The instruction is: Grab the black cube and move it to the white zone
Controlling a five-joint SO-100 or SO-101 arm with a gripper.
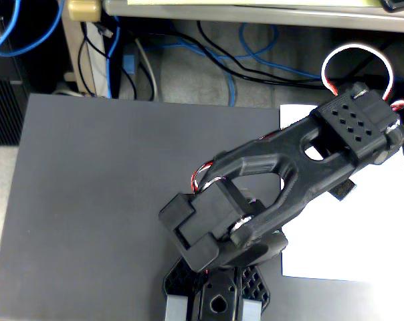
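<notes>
Cables clutter the floor behind while my arm (282, 174) hides the tool over the white sheet (362, 227), grip unreadable, so I'd lower gently before letting go.

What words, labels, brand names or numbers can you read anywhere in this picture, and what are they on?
None can be read in the fixed view.
Black robot arm: no lettering shows, only a grid of holes.
White sheet: blank.
Dark grey mat: blank.
Black block: only a small part peeks out beneath the arm, no marks.
Blue tag among the cables: too small and blurred to read.
</notes>
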